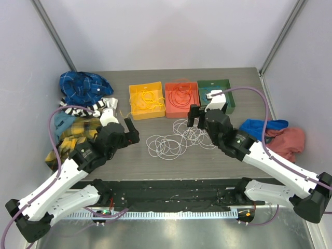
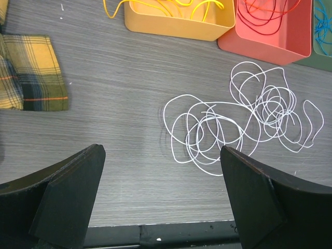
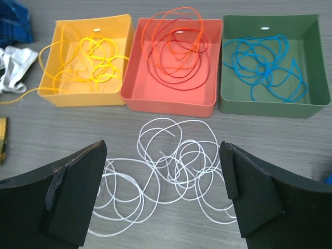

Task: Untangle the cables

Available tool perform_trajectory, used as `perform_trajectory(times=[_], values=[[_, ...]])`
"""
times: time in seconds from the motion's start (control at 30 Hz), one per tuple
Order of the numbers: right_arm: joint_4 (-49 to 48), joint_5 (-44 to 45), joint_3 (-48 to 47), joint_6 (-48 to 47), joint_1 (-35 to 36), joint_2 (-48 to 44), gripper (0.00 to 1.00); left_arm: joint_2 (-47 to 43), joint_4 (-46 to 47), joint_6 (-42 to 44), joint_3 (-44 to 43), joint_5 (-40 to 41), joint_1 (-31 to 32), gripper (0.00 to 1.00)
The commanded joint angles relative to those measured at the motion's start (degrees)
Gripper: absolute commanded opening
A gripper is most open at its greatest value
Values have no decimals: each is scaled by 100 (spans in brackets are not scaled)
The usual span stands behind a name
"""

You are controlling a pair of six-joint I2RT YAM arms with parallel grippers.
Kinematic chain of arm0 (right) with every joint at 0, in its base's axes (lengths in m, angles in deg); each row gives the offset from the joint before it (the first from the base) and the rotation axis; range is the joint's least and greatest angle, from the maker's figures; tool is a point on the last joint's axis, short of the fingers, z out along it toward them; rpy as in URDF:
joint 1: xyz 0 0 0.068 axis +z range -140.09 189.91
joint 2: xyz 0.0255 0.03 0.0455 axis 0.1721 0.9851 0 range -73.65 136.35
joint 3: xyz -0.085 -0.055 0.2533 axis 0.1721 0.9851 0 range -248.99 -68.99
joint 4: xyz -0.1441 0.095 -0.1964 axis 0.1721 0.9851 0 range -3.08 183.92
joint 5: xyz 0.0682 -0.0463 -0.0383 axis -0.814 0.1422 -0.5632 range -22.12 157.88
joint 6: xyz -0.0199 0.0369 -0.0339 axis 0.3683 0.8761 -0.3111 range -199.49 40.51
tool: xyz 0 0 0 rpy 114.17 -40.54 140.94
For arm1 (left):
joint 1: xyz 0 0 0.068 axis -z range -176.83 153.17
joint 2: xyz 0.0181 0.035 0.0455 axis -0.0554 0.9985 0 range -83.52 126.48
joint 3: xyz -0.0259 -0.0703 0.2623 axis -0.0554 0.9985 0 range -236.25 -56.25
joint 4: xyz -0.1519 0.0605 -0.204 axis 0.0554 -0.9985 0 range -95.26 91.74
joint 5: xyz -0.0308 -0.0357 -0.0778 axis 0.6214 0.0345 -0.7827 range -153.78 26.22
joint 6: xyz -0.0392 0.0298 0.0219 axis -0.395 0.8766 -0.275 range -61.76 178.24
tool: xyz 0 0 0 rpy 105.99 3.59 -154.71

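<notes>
Sprawling white cables (image 3: 167, 167) — thin overlapping loops, tangled, lying flat

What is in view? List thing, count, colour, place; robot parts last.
Trays: three, back row; yellow tray, red tray, green tray.
yellow cables: several, in the yellow tray.
red and orange cables: several, in the red tray.
blue cables: several, in the green tray.
white cables: one tangle, on the table before the trays.
left cloths: a pile, blue, yellow, striped; table's left.
right cloths: two, blue and pinkish red; table's right.
left gripper, right gripper: black, open, empty.
</notes>
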Motion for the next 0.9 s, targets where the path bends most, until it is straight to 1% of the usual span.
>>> perform_trajectory(times=[0.0, 0.2, 0.37, 0.6, 0.73, 0.83, 0.87], values=[[-605, 694, 396, 224, 17, -119, 100, 64, 183, 51, 73, -128, -20, 100], [-307, 527, 326, 373, 9, -32, 100, 91, 209, -28, 240, -225, -29, 100], [-201, 614, 247, 444, 9, -14, 100, 118, 279, -37, 240, -269, -20, 100], [-658, 1088, 598, 646, 9, -312, 100, 188, 332, -46, 284, -331, -20, 100], [-1052, 1545, 940, 637, 17, -620, 100, 249, 332, -64, 302, -375, -20, 100], [-1045, 1608, 933, 558, 18, -726, 100, 284, 341, -64, 302, -401, -20, 100], [-984, 1495, 889, 506, 18, -673, 100, 293, 376, -64, 293, -410, -20, 100]])
